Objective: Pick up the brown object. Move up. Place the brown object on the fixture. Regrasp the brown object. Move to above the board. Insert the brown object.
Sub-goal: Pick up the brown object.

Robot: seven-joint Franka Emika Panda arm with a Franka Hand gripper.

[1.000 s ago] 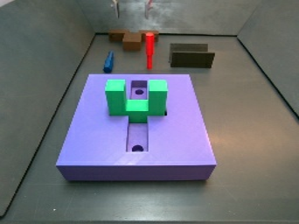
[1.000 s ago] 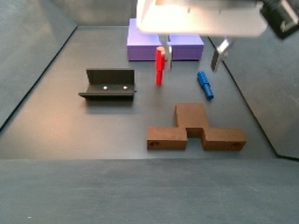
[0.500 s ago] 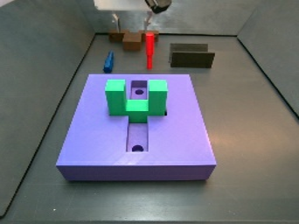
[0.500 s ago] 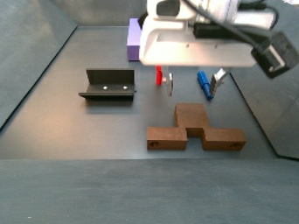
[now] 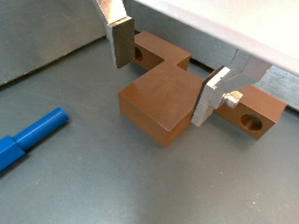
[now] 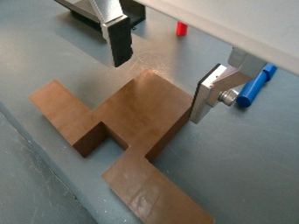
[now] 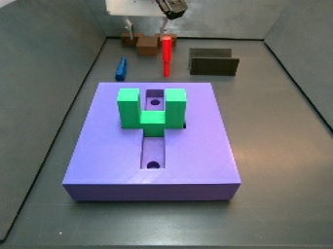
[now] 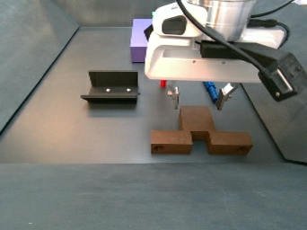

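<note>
We are lowering our gripper (image 5: pixel 166 73) further, jaws spread and now straddling the stem of the mid-brown T-shaped wooden object (image 5: pixel 163 101) lying at the floor's far end, ready for pinching.

The hand (image 8: pixel 197 95) hangs right of centre in a side view, pointing straight down under its white wrist housing — jaws apart. In both wrist views its silver fingers (image 5: pixel 118 39) (image 6: pixel 212 93) stand wide, nothing clamped between the dark pads.
</note>
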